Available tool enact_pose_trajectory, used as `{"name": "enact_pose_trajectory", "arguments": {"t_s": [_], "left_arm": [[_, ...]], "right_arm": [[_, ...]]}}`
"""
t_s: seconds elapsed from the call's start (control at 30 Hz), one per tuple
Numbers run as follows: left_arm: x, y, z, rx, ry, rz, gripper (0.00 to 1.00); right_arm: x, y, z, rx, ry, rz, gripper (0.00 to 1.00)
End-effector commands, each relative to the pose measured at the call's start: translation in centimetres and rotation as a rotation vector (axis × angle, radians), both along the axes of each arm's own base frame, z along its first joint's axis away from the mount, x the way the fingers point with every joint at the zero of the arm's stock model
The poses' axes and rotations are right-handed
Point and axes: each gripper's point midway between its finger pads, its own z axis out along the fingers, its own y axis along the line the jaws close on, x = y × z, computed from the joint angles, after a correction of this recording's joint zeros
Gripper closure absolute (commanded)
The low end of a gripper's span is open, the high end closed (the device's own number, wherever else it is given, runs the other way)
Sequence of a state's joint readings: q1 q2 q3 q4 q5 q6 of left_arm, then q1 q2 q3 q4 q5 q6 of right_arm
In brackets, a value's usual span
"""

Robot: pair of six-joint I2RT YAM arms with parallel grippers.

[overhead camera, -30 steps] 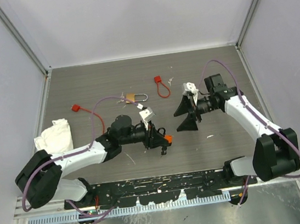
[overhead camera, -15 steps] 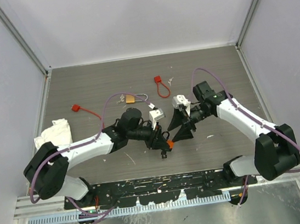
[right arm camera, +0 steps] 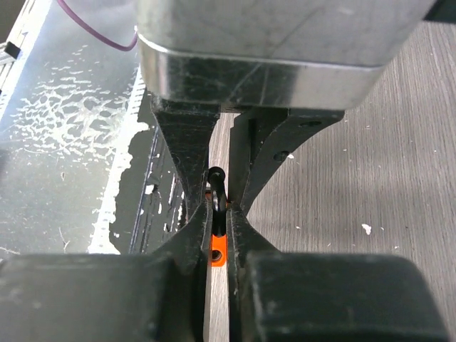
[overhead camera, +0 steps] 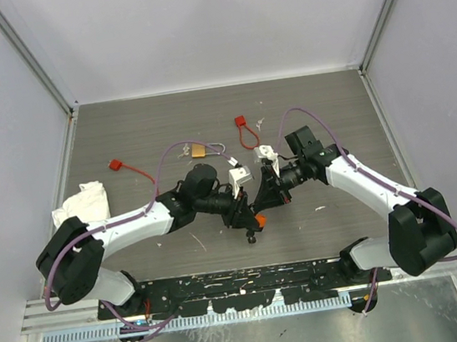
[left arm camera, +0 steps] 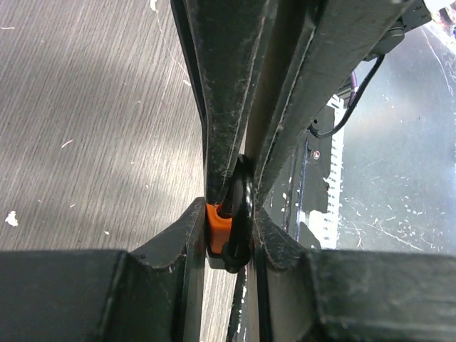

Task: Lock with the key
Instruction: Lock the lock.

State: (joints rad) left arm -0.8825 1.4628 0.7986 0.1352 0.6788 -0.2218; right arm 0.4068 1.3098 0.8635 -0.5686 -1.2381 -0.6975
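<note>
- Looking down from the top external view, both arms reach in to one spot around the middle of the counter [overhead camera: 331,115], somewhat toward its near edge.
- The left tool [overhead camera: 253,217] is closed on an orange padlock [overhead camera: 260,220]. The right tool [overhead camera: 265,203] meets it from the right-edge side, touching or nearly so.
- The key [overhead camera: 252,235] shows only as a small dark bit just on the near-edge side of the padlock. It is too small to make out blades.
- A white cloth [overhead camera: 82,207] lies by the left edge. A red cable lock [overhead camera: 115,164], a brass padlock [overhead camera: 199,149] and a second red lock [overhead camera: 240,121] sit apart, farther toward the far edge.
- In the left wrist view, the left tool's fingers [left arm camera: 187,231] are narrow and clamp the padlock's orange body [left arm camera: 212,226].
- A black curved piece [left arm camera: 241,203] touches that body. I cannot tell whether it is a shackle or a key head. The right tool's fingers [left arm camera: 221,107] come from the opposite side and flank it closely.
- In the right wrist view, the right tool [right arm camera: 217,228] is drawn narrow with the black piece between its fingertips.
- The orange body stands just beyond, between the left tool's fingers [right arm camera: 187,149].
</note>
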Motion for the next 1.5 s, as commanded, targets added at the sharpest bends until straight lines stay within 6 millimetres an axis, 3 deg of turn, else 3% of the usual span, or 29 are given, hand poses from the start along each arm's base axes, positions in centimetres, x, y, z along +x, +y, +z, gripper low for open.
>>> {"name": "enact_pose_trajectory", "arguments": {"t_s": [0.0, 0.1, 0.23, 0.3, 0.43, 0.57, 0.73, 0.93, 1.2, 1.4, 1.47], "left_arm": [[0.7, -1.0, 3.4, -0.072, -0.07, 0.0, 0.98], [0.9, -0.4, 3.8, -0.081, -0.096, 0.033, 0.8], [1.0, 0.7, 4.4, -0.141, -0.137, 0.104, 0.42], [1.1, 1.3, 5.8, -0.223, -0.188, 0.152, 0.25], [1.9, 3.3, 6.0, -0.341, -0.261, 0.3, 0.01], [2.0, 4.4, 7.5, -0.467, -0.379, 0.368, 0.02], [1.6, 2.6, 7.9, -0.435, -0.522, 0.42, 0.02], [2.9, 1.5, 8.3, -0.41, -0.611, 0.557, 0.02], [3.8, -0.4, 6.7, -0.367, -0.589, 0.613, 0.27], [3.7, -1.3, 6.2, -0.386, -0.585, 0.604, 0.51], [3.6, -1.3, 6.4, -0.404, -0.589, 0.605, 0.64]], "right_arm": [[-0.3, 0.6, 1.6, 0.042, 0.019, 0.028, 0.98], [-0.2, 0.6, 2.2, 0.048, 0.035, 0.03, 0.99], [0.0, 0.3, 3.6, 0.092, 0.063, 0.026, 0.99], [0.2, -0.1, 4.4, 0.118, 0.07, 0.02, 0.99], [0.2, -0.7, 5.9, 0.17, 0.07, 0.018, 0.99], [0.2, -1.3, 7.0, 0.205, 0.06, 0.008, 0.99], [0.7, -1.7, 7.2, 0.207, 0.066, -0.013, 0.99], [1.2, -1.9, 6.9, 0.198, 0.088, -0.032, 0.99], [1.6, -1.9, 6.7, 0.189, 0.098, -0.044, 0.99], [1.7, -1.9, 6.4, 0.184, 0.111, -0.048, 0.99], [1.8, -1.9, 6.3, 0.18, 0.114, -0.051, 0.99]]}}
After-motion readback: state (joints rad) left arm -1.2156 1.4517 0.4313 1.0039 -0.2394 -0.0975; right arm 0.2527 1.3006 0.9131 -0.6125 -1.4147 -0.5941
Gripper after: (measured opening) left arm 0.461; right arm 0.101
